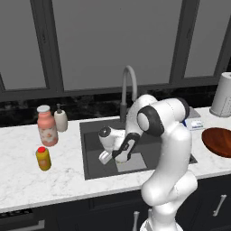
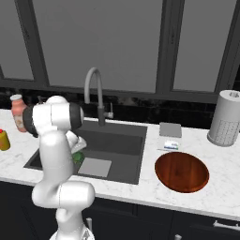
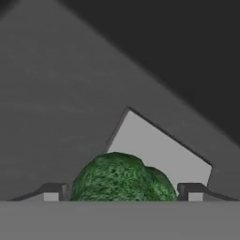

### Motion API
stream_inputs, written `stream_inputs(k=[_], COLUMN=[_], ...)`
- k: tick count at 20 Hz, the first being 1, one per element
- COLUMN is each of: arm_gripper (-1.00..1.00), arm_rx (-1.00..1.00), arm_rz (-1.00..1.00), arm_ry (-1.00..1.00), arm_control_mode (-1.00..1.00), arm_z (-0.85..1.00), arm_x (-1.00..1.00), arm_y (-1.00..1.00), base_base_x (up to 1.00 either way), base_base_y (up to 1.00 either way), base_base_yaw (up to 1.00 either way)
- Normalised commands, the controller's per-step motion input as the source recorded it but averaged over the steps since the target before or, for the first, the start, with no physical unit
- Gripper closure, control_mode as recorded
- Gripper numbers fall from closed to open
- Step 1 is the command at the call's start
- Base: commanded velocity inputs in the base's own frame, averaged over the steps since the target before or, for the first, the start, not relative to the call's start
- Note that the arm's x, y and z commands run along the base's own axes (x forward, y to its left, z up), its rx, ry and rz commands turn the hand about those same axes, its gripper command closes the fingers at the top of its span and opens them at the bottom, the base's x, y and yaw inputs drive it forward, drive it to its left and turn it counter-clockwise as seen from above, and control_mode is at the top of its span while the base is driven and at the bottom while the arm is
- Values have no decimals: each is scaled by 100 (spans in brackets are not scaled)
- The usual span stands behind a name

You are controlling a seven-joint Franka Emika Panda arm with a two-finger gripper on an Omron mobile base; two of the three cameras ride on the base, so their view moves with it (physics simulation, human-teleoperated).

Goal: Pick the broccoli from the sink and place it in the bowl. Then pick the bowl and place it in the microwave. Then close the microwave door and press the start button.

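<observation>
Broccoli (image 3: 123,177) sits between my gripper's (image 3: 123,191) spread, not-yet-clenched fingers in the sink (image 1: 90,153); I judge closing comes next.

The dark grey rectangular sink basin (image 2: 112,145) is open above, its walls closing in low down. The tall arched grey faucet (image 2: 96,91) rises at its back rim. Inside, a rounded green broccoli floret (image 3: 124,180) sits between the tool's (image 3: 124,191) spread fingertips.
</observation>
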Motion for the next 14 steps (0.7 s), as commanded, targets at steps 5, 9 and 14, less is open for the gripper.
stream_inputs(k=[5,9,14], arm_gripper=[100,100,100], arm_rx=[0,4,9], arm_rz=[0,4,3], arm_ry=[-10,-11,-10], arm_control_mode=[-100,-100,-100], arm_z=[100,100,100], arm_x=[-5,0,0], arm_y=[24,4,31], base_base_x=[0,0,0], base_base_y=[0,0,0], base_base_yaw=[0,0,0])
